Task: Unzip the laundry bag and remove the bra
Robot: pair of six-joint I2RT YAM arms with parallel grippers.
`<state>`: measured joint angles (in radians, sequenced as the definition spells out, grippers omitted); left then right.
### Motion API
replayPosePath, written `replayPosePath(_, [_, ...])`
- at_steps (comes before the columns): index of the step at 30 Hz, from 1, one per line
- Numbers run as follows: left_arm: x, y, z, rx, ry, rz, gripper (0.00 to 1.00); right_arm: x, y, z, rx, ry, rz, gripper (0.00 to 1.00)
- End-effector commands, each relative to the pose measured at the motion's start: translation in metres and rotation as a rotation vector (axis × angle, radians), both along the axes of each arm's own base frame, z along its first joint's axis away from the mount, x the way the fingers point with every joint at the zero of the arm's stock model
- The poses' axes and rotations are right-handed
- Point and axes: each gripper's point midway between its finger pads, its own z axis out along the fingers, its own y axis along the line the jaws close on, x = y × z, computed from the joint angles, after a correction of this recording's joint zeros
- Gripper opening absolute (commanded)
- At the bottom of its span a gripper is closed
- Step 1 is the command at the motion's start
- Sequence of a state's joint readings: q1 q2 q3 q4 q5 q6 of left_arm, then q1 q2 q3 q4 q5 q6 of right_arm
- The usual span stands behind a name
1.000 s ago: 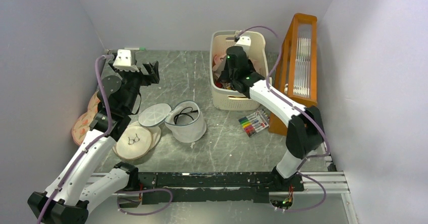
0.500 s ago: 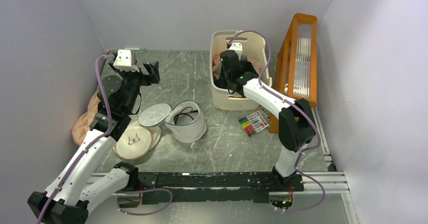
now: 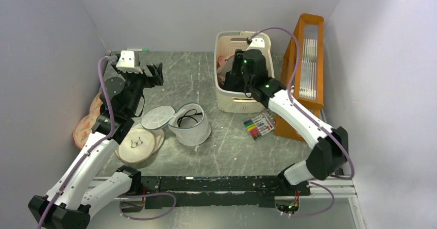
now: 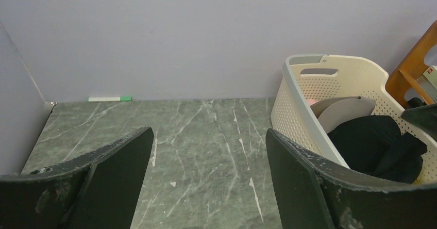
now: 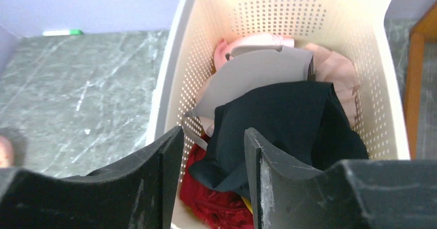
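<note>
Bra (image 5: 288,120) lying in basket (image 5: 175,59) under right gripper (image 5: 214,136), jaws parted, empty. Left gripper (image 4: 208,133) spread wide, empty. Bag (image 3: 191,128) open on table (image 3: 232,146).

White-shelled arms (image 3: 291,110), black joints (image 3: 324,157), lilac cables (image 3: 102,90), scuffed black end effector fingers (image 4: 304,182).

The grey marbled table (image 3: 227,146) carries a white mesh laundry bag (image 3: 191,131) near its middle, standing open with its round lid (image 3: 157,117) folded out to the left and touching a stack of cream round pads (image 3: 135,149). Pink patterned pads (image 3: 85,127) lie at the left edge against the wall. At the far side stands a cream basket (image 3: 230,103), with a pack of markers (image 3: 258,126) just in front of it, an orange wooden rack (image 3: 304,33) to its right, and a green-tipped pen (image 3: 135,49) in the far left corner.
</note>
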<state>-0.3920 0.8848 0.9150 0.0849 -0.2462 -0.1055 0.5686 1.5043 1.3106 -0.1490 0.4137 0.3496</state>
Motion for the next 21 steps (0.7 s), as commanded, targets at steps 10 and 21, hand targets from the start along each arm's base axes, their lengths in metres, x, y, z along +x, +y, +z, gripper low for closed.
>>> replayPosePath(10, [0.003,-0.015,0.000,-0.010,-0.002,-0.051,0.94,-0.061,0.033,0.045,0.188,-0.033,0.310,0.55])
replayPosePath(21, [0.029,-0.024,-0.040,0.123,0.176,0.002,0.98,-0.111,0.095,0.027,0.332,0.050,0.573,0.57])
